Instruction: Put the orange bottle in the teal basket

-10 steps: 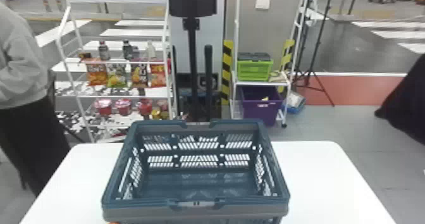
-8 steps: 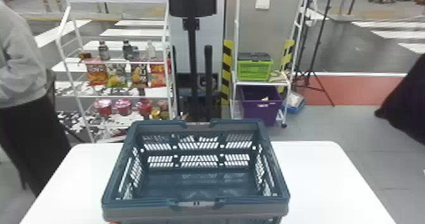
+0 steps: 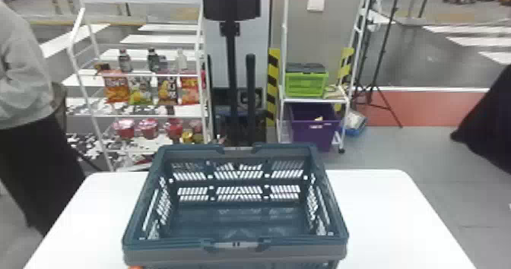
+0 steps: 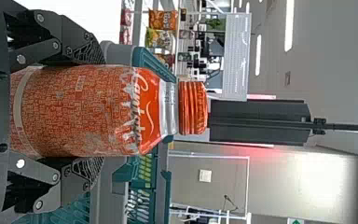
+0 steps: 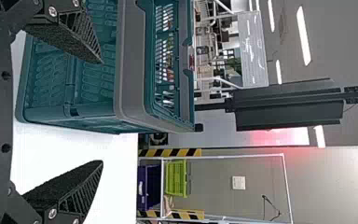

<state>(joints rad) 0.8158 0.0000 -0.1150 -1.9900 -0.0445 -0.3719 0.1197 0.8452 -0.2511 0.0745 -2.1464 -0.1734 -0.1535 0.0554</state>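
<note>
The teal basket (image 3: 235, 251) stands upright on the white table, its inside bare in the head view. At that view's bottom edge, by the basket's near left corner, a bit of the orange bottle (image 3: 135, 267) peeks out. In the left wrist view my left gripper (image 4: 93, 110) is shut on the body of the orange bottle (image 4: 79, 112), a finger on each side; the bottle is upright, cap on, in front of the basket (image 4: 162, 186). My right gripper (image 5: 101, 112) is open with nothing between its fingers, close to the basket's near right side (image 5: 133, 70).
The white table (image 3: 380, 219) extends on both sides of the basket. Behind it stand a snack shelf (image 3: 140, 116) at the left, a black post (image 3: 230, 78), and a rack with a green crate (image 3: 306, 84) above a purple bin (image 3: 313, 129).
</note>
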